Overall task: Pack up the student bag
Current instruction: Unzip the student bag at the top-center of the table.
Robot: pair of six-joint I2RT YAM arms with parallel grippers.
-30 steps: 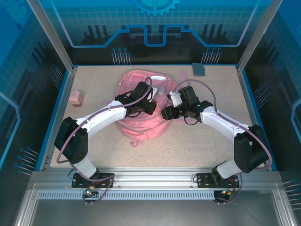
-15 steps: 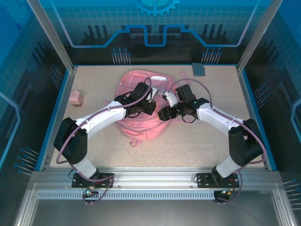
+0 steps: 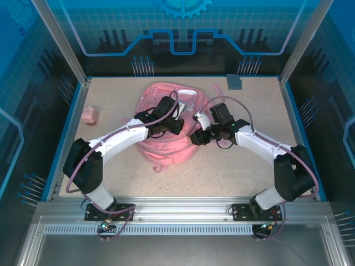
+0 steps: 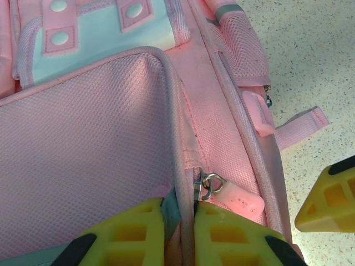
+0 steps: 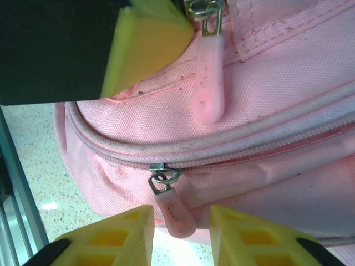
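The student bag [image 3: 165, 97], soft pink with pale zip trim, lies in the middle of the table. My left gripper [image 3: 177, 126] rests on its top; in the left wrist view that gripper [image 4: 180, 209] is shut on the piped zip edge of the bag [image 4: 83, 138], right beside a pink zip pull [image 4: 238, 199]. My right gripper [image 3: 194, 138] is at the bag's right side. In the right wrist view its jaws [image 5: 182, 221] stand apart around a lower zip pull [image 5: 175, 213] on the bag [image 5: 266, 111], with a gap on the right side.
A small pink block [image 3: 90, 114] sits at the table's left. A grey flat object [image 3: 234, 81] lies at the back right. A pink strap [image 4: 302, 124] trails onto the speckled table. The left gripper's yellow finger [image 5: 147, 44] is close above the right gripper.
The right gripper has shifted in at the bag's right side and its jaws have narrowed around the lower zip pull. The left arm has stayed put.
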